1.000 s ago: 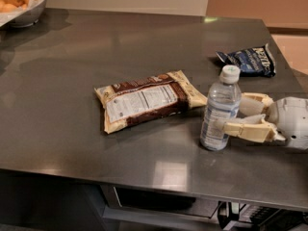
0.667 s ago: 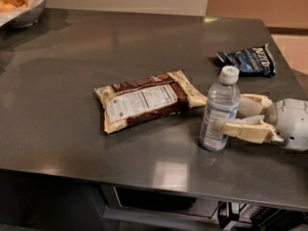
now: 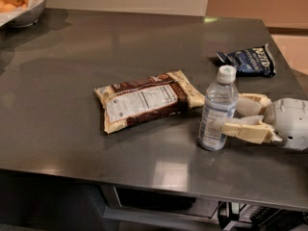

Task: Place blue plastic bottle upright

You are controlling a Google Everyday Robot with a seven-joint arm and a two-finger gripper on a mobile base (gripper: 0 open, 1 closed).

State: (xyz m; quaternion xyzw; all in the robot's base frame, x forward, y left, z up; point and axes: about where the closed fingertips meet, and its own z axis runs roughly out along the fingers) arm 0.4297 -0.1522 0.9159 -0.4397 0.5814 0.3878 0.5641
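One blue plastic bottle (image 3: 216, 105) within claw (image 3: 230, 115)

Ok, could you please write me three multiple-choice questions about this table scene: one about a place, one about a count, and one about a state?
1. Where is the claw?
A. at the far left edge
B. at the right, open around the blue plastic bottle
C. under the table

2. How many snack bags lie on the table?
A. one
B. two
C. four

3. How is the bottle placed?
A. upright
B. on its side
C. upside down

Answers:
1. B, its fingers sit on either side of the bottle.
2. B, a brown bag and a dark blue chip bag.
3. A, its base rests on the table.
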